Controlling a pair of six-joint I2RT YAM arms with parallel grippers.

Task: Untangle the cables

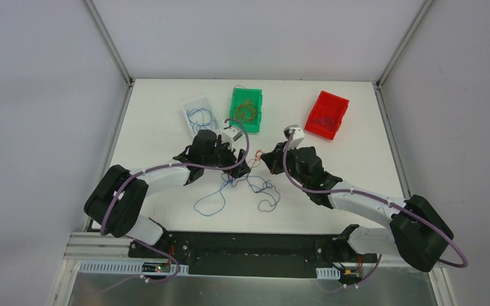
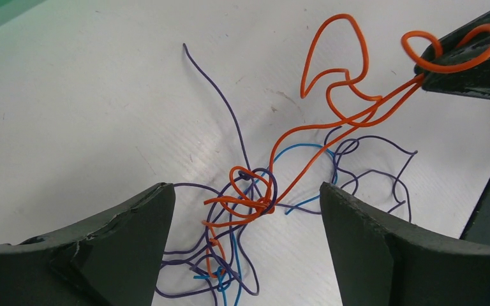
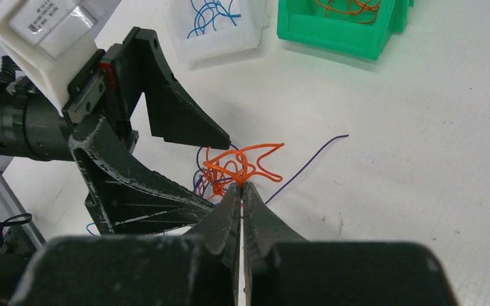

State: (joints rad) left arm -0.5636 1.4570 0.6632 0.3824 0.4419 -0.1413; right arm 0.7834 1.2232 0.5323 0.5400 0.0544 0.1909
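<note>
Two robot arms work over a snarl of the cables (image 1: 245,182) at the middle of a white desk (image 1: 159,121), with the sorting job only partly done. Three bins stand along the far side, and each already holds wire of one colour: blue loops in the white bin (image 1: 187,109), orange in the green bin (image 1: 258,95), dark strands in the red bin (image 1: 338,102). What is left lies between the arms. It is a tight knot (image 2: 249,203) of orange, blue and purple wire, with loose blue and purple strands trailing from it toward the near edge of the desk. By the look of it, at least one strand of each colour is yet to be freed and put away.

The right arm (image 1: 357,197) reaches in low from the right, its jaws pressed together and pinching an orange wire (image 2: 383,105). That wire runs fairly straight from the knot up to the jaws, and several orange loops bunch at their tips. The left arm (image 1: 166,175) comes in from the opposite side, wrist tipped down over the knot. Its jaws are spread wide with the knot between them, touching neither, and they hold nothing. Seen from above, the two sets of jaws sit almost nose to nose. The orange wire looks like the next to come out, though it is wound through the purple and blue at the knot and is not yet clear.
</note>
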